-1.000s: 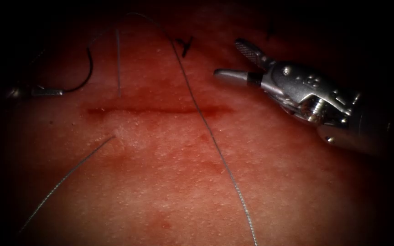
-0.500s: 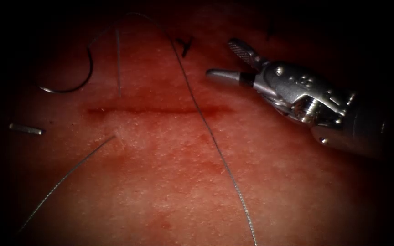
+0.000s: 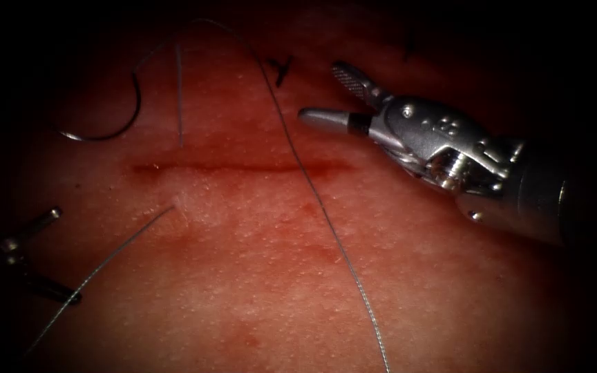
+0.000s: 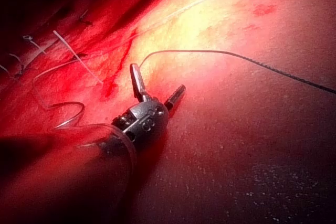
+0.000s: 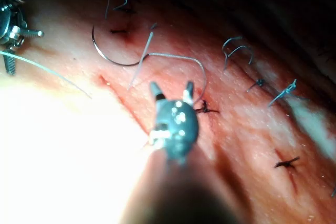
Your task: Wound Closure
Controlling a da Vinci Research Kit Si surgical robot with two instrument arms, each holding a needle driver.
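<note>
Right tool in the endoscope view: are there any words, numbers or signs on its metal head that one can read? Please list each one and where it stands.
Only a single sign can be made out, on the right tool's wrist block: it looks like an S, or perhaps an 8. The right tool, jaws open and holding nothing, bears small raised marks on its metal head, the others too small to read. The left tool, the needle, the thread and the tissue carry no writing.

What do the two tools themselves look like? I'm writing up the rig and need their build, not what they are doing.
The right tool is silvery metal: two slim tapered jaws, one with a cross-hatched gripping face, on a wrist block with small round rivets, an exposed pivot screw and a faint stamped marking, leading into a dark round shaft. The left tool has the same metal build, with narrow jaws on a riveted, rounded wrist.
</note>
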